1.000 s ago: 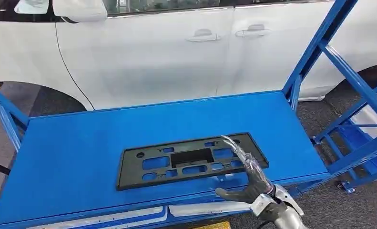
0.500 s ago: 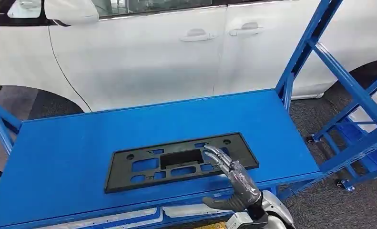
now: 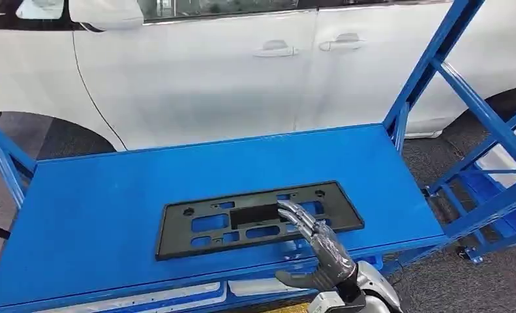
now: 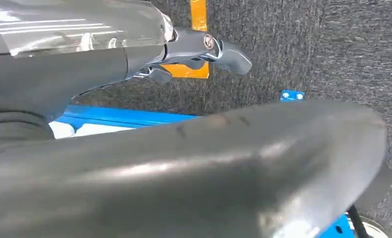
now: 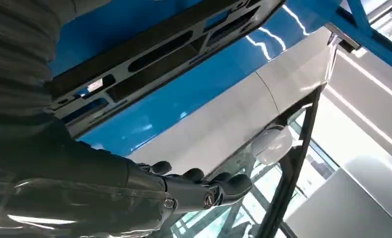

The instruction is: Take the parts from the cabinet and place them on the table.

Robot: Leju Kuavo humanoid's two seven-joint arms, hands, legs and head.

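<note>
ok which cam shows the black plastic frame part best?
Head view: the whole black frame part lies flat on the blue table, with the right hand over its near edge. Right wrist view catches a partial, tilted stretch. Left wrist view looks at the floor.

White car (image 3: 242, 72) stands broadside at far side, two door handles (image 3: 307, 45) and side mirror (image 3: 105, 12) visible. Grey carpeted floor (image 3: 431, 156); yellow floor marking (image 4: 198, 29) near the robot.

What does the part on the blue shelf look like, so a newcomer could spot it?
Find the white car; in front of it stands a blue metal shelf. Near the shelf's front edge lies a flat black rectangular plastic plate with rectangular cut-outs, the lone dark item there. The right hand reaches over its right end.
</note>
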